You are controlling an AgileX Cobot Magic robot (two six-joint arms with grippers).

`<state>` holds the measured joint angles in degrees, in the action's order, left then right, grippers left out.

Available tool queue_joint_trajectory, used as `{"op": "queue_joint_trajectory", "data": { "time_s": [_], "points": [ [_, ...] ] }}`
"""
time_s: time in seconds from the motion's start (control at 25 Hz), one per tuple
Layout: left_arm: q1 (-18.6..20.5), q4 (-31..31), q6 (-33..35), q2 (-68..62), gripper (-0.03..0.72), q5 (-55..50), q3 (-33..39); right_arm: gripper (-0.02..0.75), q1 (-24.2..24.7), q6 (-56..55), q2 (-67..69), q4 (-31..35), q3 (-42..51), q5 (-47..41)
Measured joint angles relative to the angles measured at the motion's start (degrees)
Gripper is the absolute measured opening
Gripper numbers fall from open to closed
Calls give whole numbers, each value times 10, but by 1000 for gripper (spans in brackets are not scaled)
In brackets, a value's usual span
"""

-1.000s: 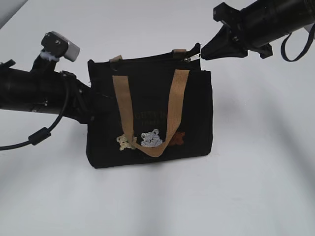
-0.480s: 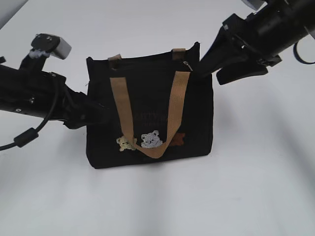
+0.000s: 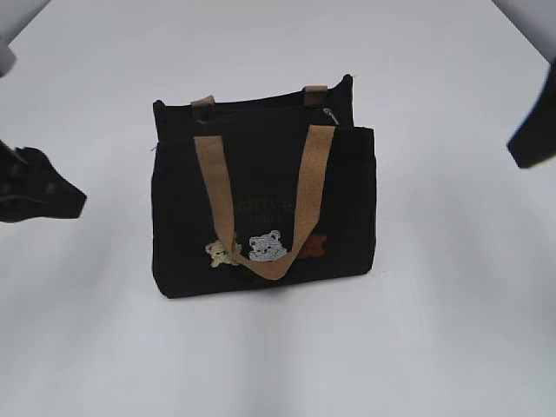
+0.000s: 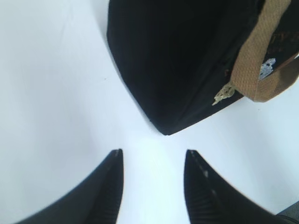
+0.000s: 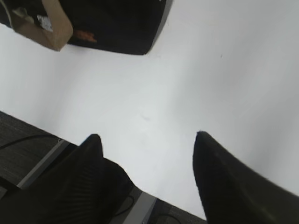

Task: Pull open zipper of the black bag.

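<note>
Both arms have backed off since the earlier frames: your left gripper [image 4: 152, 161] and right gripper [image 5: 147, 140] now sit at the view's edges, jaws apart, holding nothing. You see the black bag [image 3: 261, 208] standing upright mid-table, well apart from either. Its zipper [image 3: 261, 104] runs left-right along the top, the pull [image 3: 330, 113] at the right end, nearer your right arm.
</note>
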<state>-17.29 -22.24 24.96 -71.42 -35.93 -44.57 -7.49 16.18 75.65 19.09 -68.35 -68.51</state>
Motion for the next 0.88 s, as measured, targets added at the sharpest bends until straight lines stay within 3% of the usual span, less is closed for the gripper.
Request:
{"op": "queue_joint_trajectory", "data": {
  "time_s": [0.16, 0.4, 0.72, 0.88],
  "points": [
    [0, 66, -88, 94, 323, -52, 0, 462, 0, -2, -139, -12, 124, 20],
    [0, 134, -170, 273, 311, -155, 0, 431, 0, -3, -374, -58, 298, 41],
    [0, 184, -204, 486, 304, -239, 2, 428, 0, -22, -655, -83, 398, 41],
    [0, 193, -205, 565, 302, -249, 43, 428, 0, -23, -740, -83, 403, 47]
  ]
}}
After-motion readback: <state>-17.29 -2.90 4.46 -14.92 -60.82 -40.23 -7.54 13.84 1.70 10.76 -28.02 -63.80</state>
